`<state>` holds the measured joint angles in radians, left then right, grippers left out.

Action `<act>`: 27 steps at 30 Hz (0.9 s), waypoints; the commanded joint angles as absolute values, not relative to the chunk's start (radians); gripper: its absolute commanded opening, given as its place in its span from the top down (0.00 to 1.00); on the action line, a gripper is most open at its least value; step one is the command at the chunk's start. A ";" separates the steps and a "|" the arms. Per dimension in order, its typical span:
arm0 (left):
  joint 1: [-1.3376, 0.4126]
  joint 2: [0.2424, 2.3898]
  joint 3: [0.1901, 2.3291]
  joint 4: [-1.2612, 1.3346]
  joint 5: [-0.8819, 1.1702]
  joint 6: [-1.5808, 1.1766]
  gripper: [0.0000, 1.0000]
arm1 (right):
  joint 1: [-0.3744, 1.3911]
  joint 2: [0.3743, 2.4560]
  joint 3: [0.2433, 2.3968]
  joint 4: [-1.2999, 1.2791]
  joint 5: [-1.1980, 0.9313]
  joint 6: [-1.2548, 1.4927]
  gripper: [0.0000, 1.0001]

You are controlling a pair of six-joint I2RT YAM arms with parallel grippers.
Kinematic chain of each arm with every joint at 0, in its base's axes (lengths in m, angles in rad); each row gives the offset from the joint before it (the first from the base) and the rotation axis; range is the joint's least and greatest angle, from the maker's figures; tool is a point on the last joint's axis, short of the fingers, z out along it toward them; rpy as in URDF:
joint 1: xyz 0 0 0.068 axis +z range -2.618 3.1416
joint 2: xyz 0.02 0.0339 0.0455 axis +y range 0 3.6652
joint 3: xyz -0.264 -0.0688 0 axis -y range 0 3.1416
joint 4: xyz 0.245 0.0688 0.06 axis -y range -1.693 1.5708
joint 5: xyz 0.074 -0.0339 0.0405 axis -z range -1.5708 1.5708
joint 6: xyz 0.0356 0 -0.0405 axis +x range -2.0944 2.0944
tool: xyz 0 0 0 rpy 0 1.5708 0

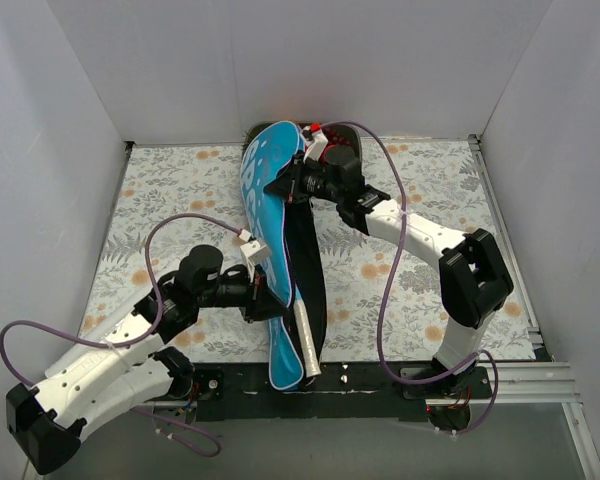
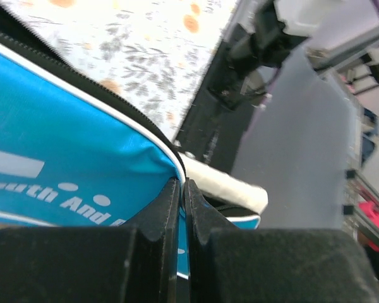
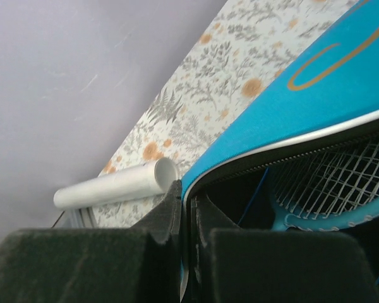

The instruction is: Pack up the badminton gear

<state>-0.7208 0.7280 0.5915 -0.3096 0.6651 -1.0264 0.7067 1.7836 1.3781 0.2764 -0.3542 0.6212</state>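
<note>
Pinching the open edge of the blue bag [image 1: 268, 190], both pairs of my jaws were clamped on it, my left gripper [image 2: 182, 184] at the narrow near end and my right gripper [image 3: 188, 190] at the wide far end. Only my right wrist view looked inside, where 1 strung racket [image 3: 322, 183] lay, and caught the white tube [image 3: 114, 187] on the floral cloth [image 1: 170, 190] by the wall. The other 2 views showed a white handle [image 1: 307, 345] sticking out at the near end.
</note>
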 commanded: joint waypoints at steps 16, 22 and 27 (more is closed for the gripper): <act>-0.718 1.199 0.977 -0.422 -0.026 -0.845 1.00 | 0.522 1.628 1.160 0.557 -0.221 0.624 0.99; -0.718 1.262 0.956 -0.344 -0.002 -0.882 1.00 | 0.450 1.638 1.031 0.603 -0.256 0.637 0.99; -0.718 1.310 0.943 -0.307 0.063 -0.908 1.00 | 0.405 1.713 1.045 0.606 -0.359 0.638 0.99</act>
<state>-0.7311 1.3045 0.9192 -0.4519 0.0719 -0.8848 0.4061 1.6764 1.0241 0.5430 -0.1875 0.6250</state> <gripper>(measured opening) 0.023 0.063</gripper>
